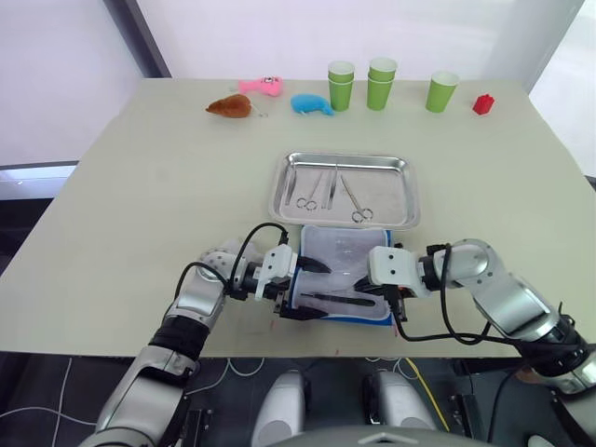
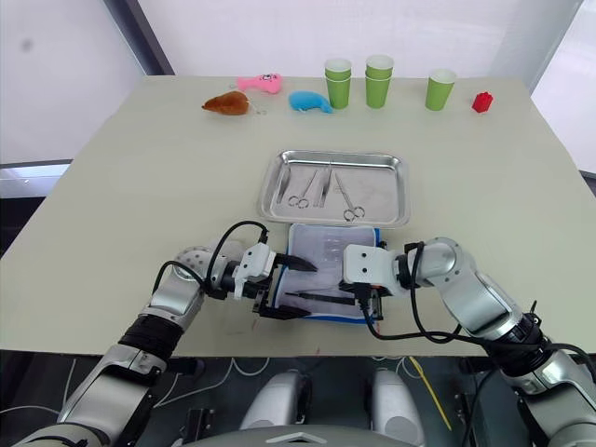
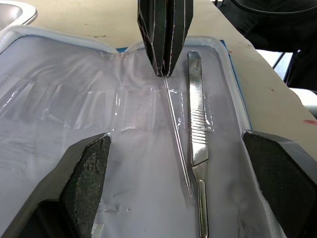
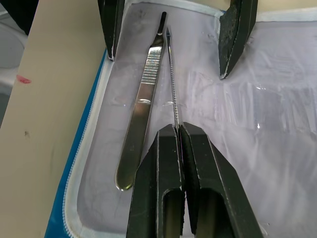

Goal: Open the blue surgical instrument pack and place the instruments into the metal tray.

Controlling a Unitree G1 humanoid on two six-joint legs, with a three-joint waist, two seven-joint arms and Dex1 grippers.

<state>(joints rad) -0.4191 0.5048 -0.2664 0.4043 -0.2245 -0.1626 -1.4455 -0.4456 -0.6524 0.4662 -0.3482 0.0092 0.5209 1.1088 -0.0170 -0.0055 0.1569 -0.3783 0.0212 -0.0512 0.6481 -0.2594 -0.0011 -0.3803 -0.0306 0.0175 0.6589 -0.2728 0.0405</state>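
Note:
The blue surgical instrument pack (image 1: 340, 250) lies open on the table just in front of the metal tray (image 1: 411, 191), pale lining up. Several silver instruments (image 1: 317, 189), scissors among them, lie in the tray. Two more rest on the lining at the pack's near edge: a flat scalpel handle (image 4: 141, 109) and a thin serrated tool (image 4: 172, 84) beside it. My right gripper (image 4: 179, 130) is shut on one end of the thin tool. My left gripper (image 3: 176, 139) faces it from the pack's left side, open wide, its fingers (image 3: 84, 168) straddling both tools without holding either.
Along the table's far edge stand green cups (image 1: 380, 82), a red block (image 1: 483, 103), a blue whale toy (image 1: 311, 104), a pink toy (image 1: 262, 86) and a brown toy (image 1: 230, 106). The table's front edge runs just in front of the pack.

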